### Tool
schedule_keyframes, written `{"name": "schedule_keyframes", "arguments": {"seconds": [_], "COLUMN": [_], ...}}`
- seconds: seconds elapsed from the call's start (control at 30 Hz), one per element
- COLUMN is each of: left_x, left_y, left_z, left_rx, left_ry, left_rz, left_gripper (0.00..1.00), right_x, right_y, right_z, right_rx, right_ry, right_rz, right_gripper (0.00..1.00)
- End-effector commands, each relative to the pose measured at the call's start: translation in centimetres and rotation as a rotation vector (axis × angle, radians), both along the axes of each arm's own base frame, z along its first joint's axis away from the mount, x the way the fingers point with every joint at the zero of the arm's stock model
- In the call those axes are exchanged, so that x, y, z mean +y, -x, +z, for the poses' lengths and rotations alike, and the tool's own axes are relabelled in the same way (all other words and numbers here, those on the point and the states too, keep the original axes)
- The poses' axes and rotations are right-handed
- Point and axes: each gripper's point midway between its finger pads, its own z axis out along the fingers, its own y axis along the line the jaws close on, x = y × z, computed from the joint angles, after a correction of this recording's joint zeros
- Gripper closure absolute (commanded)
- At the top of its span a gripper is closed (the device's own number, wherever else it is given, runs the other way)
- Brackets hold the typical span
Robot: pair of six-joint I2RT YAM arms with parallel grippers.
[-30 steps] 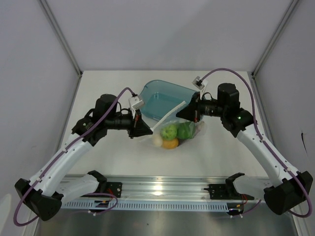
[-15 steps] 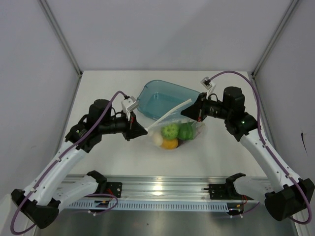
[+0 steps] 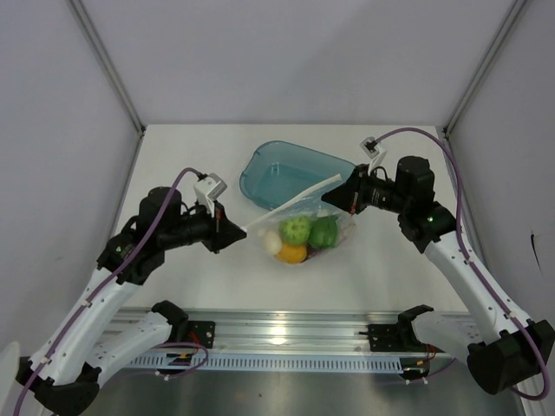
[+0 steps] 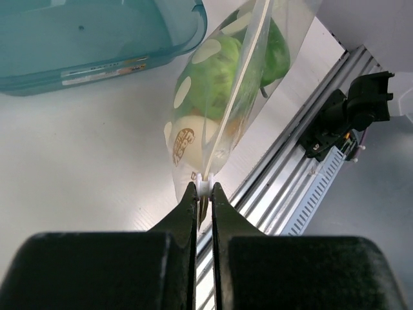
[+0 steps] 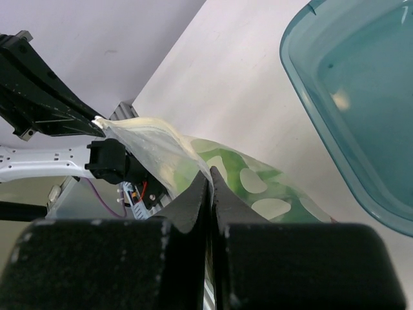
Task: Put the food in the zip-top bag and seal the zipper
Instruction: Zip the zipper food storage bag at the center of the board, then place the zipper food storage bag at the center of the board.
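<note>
Holding the zip-top bag by its mouth, we have it stretched between both arms above the table, just in front of the teal tray. The left fingers are pressed together on the left end of the zipper, the pale strip showing between their tips in the left wrist view. The right fingers are clamped on the bag's mouth edge near its right end. The food hangs inside the bag below the strip: two green pieces, a yellow-orange piece and a white egg show through the plastic. We see no food on the table or in the tray, so we judge the filling done and the sealing in hand.

We cannot tell from these views how much of the zipper is already pressed shut. To do this step well, we want the strip taut and straight between the two grips, so that both lips lie flat against each other. One grip should anchor its end while the other slides along the strip with firm, even pressure. Pulling too hard could tear the strip out of a grip; too slack a line would let it buckle and leave gaps. The weight of the food drags the mouth down, so resting the bag on the table should ease the run.
</note>
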Motion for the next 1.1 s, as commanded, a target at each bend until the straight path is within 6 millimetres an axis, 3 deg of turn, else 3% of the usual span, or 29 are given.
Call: {"name": "schedule_keyframes", "arguments": {"seconds": [0.0,0.3,0.4,0.53,0.7,0.73,0.8,0.87,0.9,0.93,0.97,1.03,1.07], "left_x": [1.4,2.4,2.7,2.7,3.3,3.7,4.4,6.2,7.0,7.7,8.3,8.5,8.5], "left_y": [0.8,2.1,2.3,2.5,2.3,2.5,2.6,2.1,2.2,1.9,1.6,1.2,0.8], "left_z": [-0.3,0.6,0.9,1.2,-0.5,-0.3,-0.6,-0.4,-1.0,-0.9,-1.3,-1.3,-1.8], "left_rx": [0.069,0.086,0.102,0.126,0.248,0.246,0.263,0.237,0.246,0.234,0.240,0.249,0.274], "left_ry": [0.008,0.034,0.055,0.115,0.184,0.201,0.223,0.242,0.221,0.218,0.199,0.182,0.164], "left_rz": [0.094,0.140,0.172,0.210,0.357,0.383,0.438,0.554,0.597,0.644,0.686,0.717,0.737], "left_gripper": [0.99,0.99,0.99,0.99,1.00,0.99,0.99,0.99,0.99,0.99,0.99,0.99,0.99], "right_x": [-1.0,-0.5,0.6,4.7,9.1,10.3,11.9,13.7,14.5,15.4,16.3,17.5,18.4], "right_y": [-1.5,-1.3,-0.8,1.5,1.9,2.0,2.1,1.9,1.6,1.1,0.9,0.5,0.1], "right_z": [1.9,1.3,0.9,0.0,-1.6,-3.0,-3.0,-4.8,-4.3,-5.7,-5.1,-5.6,-7.2], "right_rx": [-0.074,-0.054,-0.053,-0.043,0.013,0.048,0.066,0.120,0.115,0.148,0.151,0.178,0.215], "right_ry": [-0.031,-0.044,-0.012,0.045,0.053,0.074,0.056,0.077,0.069,0.085,0.069,0.063,0.078], "right_rz": [-0.085,-0.057,-0.028,0.101,0.189,0.212,0.256,0.284,0.292,0.299,0.312,0.332,0.345], "right_gripper": [1.00,1.00,1.00,1.00,1.00,1.00,1.00,1.00,1.00,1.00,1.00,1.00,1.00]}}
